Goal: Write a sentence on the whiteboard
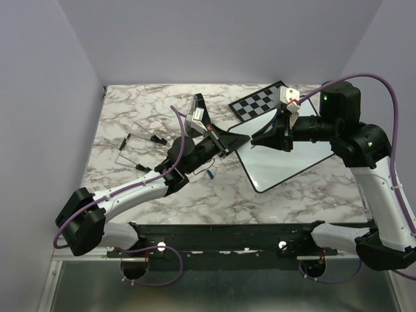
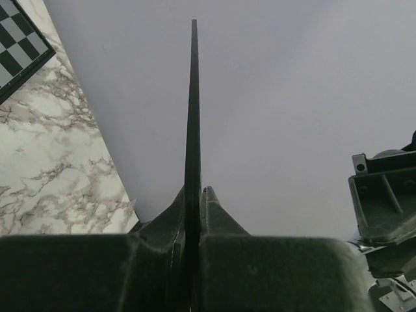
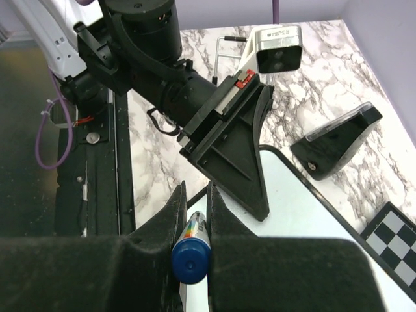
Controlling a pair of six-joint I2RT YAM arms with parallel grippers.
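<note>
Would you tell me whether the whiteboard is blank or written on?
Blank where visible: the whiteboard shows no marker strokes in the top view, though the right gripper covers part of it.

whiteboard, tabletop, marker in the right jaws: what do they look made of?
The whiteboard looks like a glossy coated white panel with a thin black rim, probably plastic. The tabletop shows grey veins on white: marble look, possibly printed laminate rather than stone; can't tell. The marker seems smooth plastic, with a shiny blue end and printed colour label.

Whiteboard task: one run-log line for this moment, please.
left gripper: shut on whiteboard rim | right gripper: shut on marker | sentence: none visible
</note>
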